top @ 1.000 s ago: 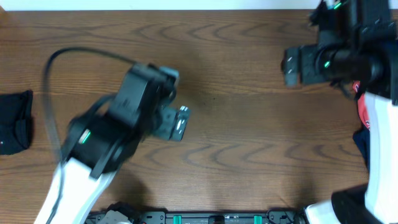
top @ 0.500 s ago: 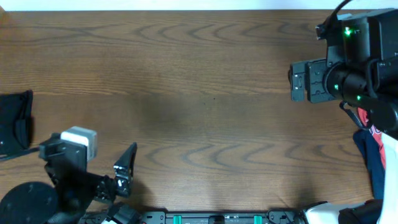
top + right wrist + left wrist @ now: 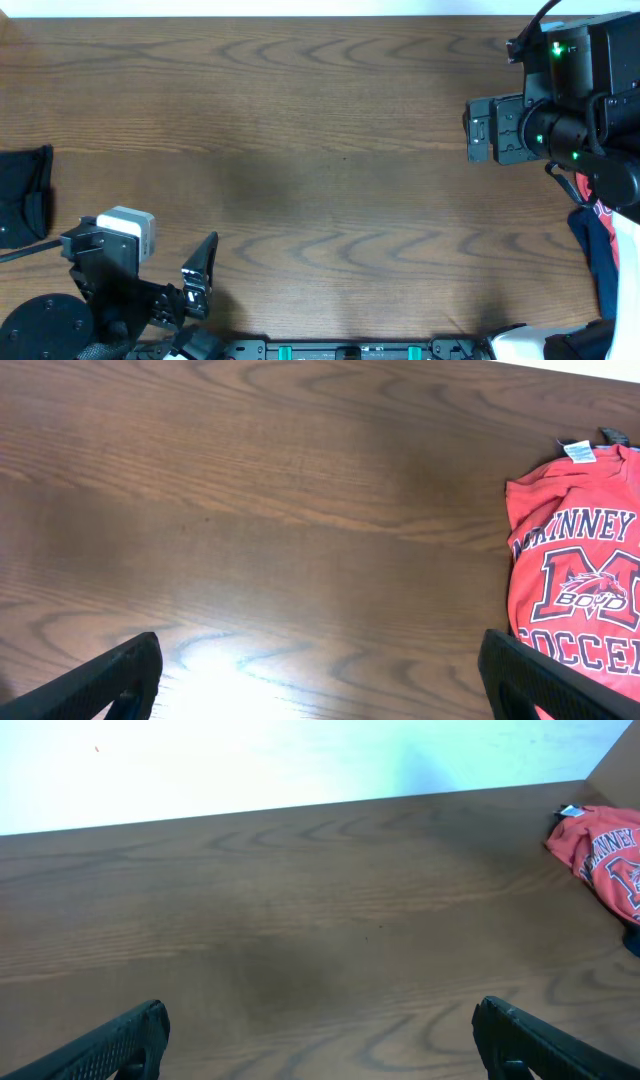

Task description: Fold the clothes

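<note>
The black shirt (image 3: 25,195) lies folded at the counter (image 3: 330,150) edge, far left, apparently parked aside. Left claw (image 3: 322,1045) and right claw (image 3: 320,685) hang spread, empty, the right near the red shirt (image 3: 580,600).

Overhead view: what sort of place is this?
Likely a robot lab workbench: a wood-grain table, the left arm and right arm at it, and a black T-shirt and red T-shirt lying at its ends.
</note>
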Available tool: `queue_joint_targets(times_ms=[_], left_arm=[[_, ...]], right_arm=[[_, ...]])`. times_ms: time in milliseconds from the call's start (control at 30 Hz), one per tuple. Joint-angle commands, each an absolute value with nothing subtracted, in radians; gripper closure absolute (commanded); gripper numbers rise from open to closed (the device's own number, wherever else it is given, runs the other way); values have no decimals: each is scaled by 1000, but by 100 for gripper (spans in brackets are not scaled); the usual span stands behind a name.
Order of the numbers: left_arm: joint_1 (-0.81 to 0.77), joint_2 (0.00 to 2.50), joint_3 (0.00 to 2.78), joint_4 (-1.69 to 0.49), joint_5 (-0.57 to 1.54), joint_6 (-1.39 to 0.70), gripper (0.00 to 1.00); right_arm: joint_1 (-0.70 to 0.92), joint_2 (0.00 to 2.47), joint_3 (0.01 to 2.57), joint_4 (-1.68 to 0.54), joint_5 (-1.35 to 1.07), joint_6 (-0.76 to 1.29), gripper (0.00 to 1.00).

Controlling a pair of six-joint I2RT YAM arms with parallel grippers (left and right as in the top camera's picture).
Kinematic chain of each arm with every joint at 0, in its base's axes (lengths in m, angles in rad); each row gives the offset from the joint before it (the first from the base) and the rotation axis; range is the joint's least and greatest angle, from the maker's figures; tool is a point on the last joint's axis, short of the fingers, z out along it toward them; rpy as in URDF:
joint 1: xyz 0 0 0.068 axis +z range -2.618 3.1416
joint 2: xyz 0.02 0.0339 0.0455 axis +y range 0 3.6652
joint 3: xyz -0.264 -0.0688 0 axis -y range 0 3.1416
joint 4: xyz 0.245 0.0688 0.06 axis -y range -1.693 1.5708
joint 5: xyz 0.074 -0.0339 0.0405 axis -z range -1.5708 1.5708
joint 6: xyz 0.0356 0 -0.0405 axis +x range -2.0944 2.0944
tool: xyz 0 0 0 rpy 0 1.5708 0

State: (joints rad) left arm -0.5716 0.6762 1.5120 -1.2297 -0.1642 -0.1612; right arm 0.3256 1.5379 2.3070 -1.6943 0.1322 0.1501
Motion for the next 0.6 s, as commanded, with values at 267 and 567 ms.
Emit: queue_joint_targets(times_ms=[267, 567], left_arm=[[-575, 676, 1509, -1250, -176, -178, 2], [-537, 677, 1509, -1119, -292, -144, 2]], right_arm=[[332, 1538, 2303, -1695, 150, 164, 1], [332, 1538, 2303, -1695, 150, 164, 1]])
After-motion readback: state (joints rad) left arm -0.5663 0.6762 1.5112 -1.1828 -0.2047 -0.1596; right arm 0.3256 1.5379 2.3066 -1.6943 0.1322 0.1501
